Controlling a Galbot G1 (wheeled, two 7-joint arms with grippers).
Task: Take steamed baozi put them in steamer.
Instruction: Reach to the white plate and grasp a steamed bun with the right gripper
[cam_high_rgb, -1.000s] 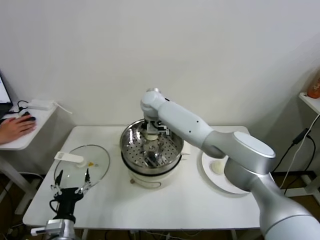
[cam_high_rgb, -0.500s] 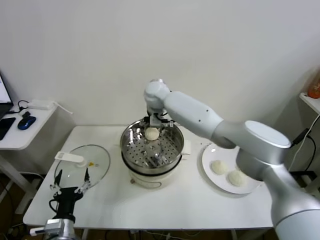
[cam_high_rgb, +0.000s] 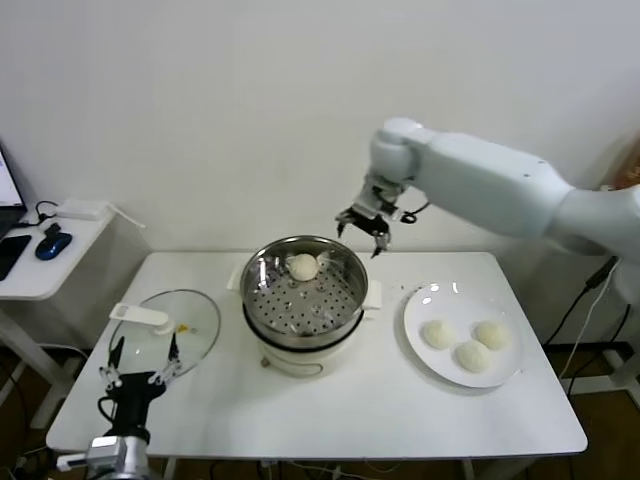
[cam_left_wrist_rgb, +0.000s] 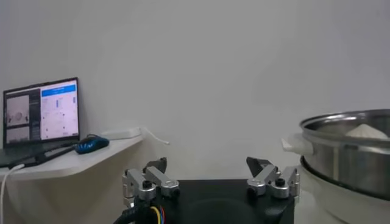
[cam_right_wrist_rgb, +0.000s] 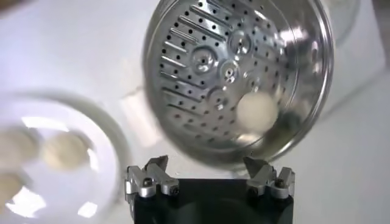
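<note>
Right claw (cam_high_rgb: 364, 228) hangs released and empty just behind the shiny round steel steamer (cam_high_rgb: 303, 292); one cream-white dough bun (cam_high_rgb: 303, 267) sits inside, three (cam_high_rgb: 472, 356) wait on the flat white plate (cam_high_rgb: 418, 326) beside the steamer. Soft, light, squashable — pinch gently across their sides. Left claw (cam_high_rgb: 137, 369) idles released.

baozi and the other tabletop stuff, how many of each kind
baozi: 4, one in the steamer, three on the plate
steamer: 1
plate: 1
glass lid: 1
total: 7
</note>
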